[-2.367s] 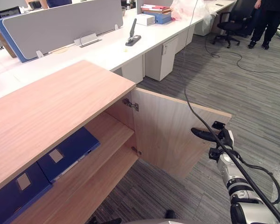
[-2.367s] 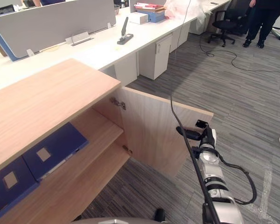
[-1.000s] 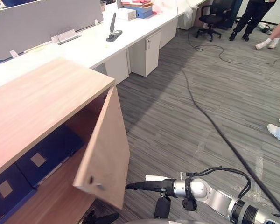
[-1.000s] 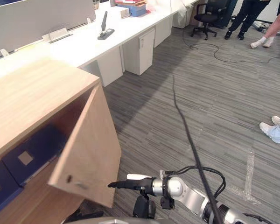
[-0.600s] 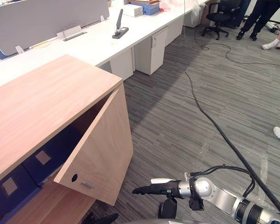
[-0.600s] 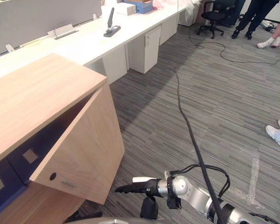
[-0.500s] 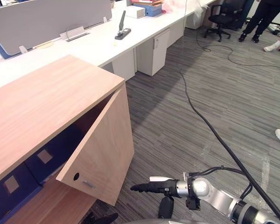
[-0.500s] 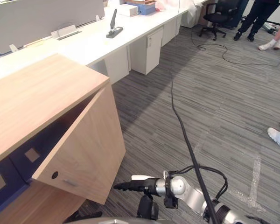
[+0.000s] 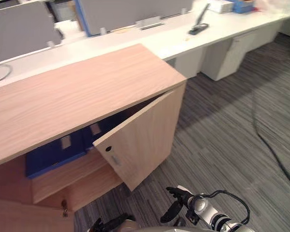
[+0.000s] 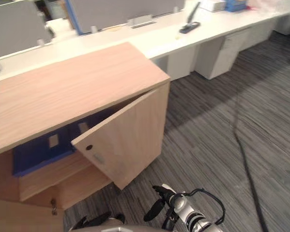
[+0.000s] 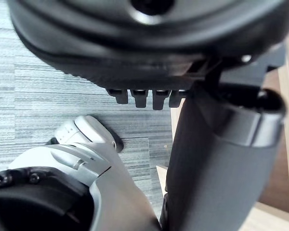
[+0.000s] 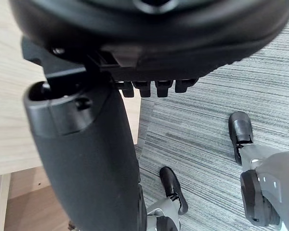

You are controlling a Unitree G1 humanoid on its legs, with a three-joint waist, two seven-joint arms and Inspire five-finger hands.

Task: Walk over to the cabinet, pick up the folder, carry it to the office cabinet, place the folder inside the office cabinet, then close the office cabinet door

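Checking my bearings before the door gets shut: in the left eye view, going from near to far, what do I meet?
Nearest first: right hand → half-open cabinet door → wooden cabinet top → white desk → grey partition screens.

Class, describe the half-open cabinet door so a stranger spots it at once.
Find the low light-wood cabinet before the long white desk. Its wooden door hangs at the right end, half open. Unlike the blue folders shelved behind, it bears a small dark round hole.
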